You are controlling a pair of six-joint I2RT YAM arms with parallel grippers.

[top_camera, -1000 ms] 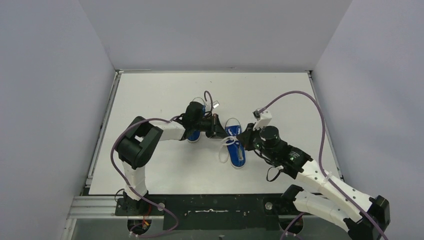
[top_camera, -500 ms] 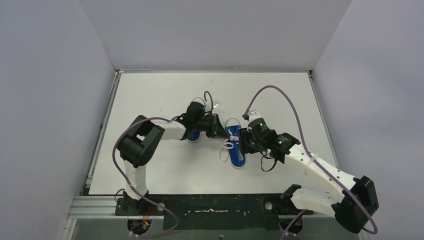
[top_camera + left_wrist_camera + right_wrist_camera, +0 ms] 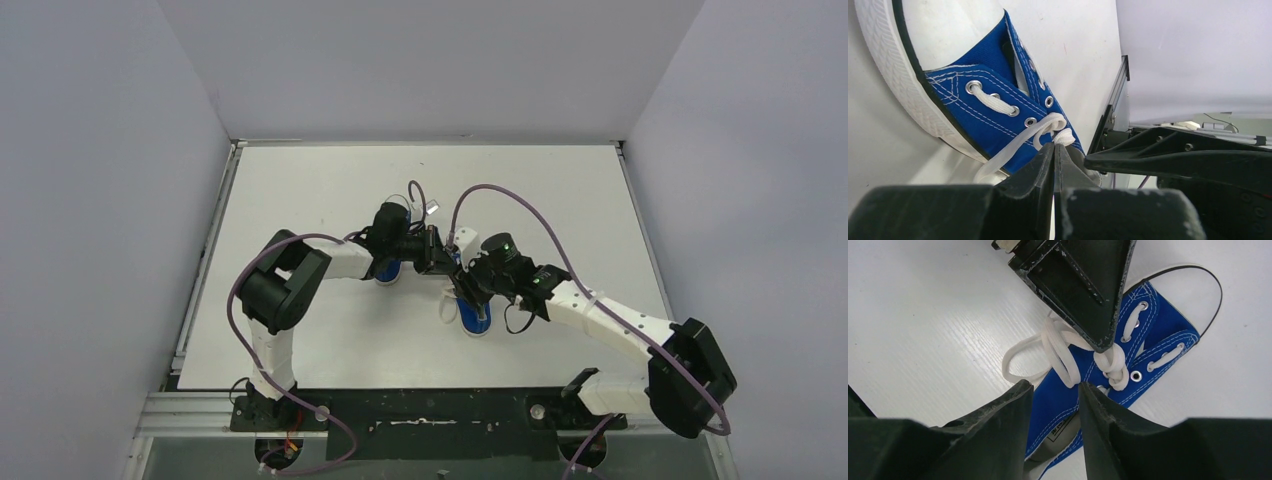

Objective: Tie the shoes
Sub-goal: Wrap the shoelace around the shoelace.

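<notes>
Two blue shoes on the white desk (image 3: 300, 190), both around the middle. One shoe (image 3: 478, 318) lies lengthwise with its heel end toward the arm bases and its front half covered by both claws in the top view. The second shoe (image 3: 388, 270) is just to its left, mostly hidden under the left arm, with only a bit of blue and white sole showing. The left claw (image 3: 435, 258) comes in from the left over the first shoe's lacing. In the left wrist view its fingers (image 3: 1040, 165) are pressed together with no gap, and the tips sit right at the knot area, pinching the white lace (image 3: 1050, 124). One strand runs from the eyelets into the tips, another trails down past the sole to the desk. The white toe cap (image 3: 948, 25) is at the top left of that view, shoe upright on its sole. The right claw (image 3: 1054, 390) comes in from the right and hovers low over the same shoe's tongue end. Its fingers are spread with a clear gap, nothing between them, with blue canvas and the shoe opening visible through the gap. In the right wrist view, a lace loop (image 3: 1020, 357) lies out on the desk on the shoe's side, and doubled strands cross just ahead of the right fingertips. The left claw's dark tip (image 3: 1083, 290) sits on the twisted lace at mid-shoe. The two claws are very close together, and I cannot tell whether they are touching.
</notes>
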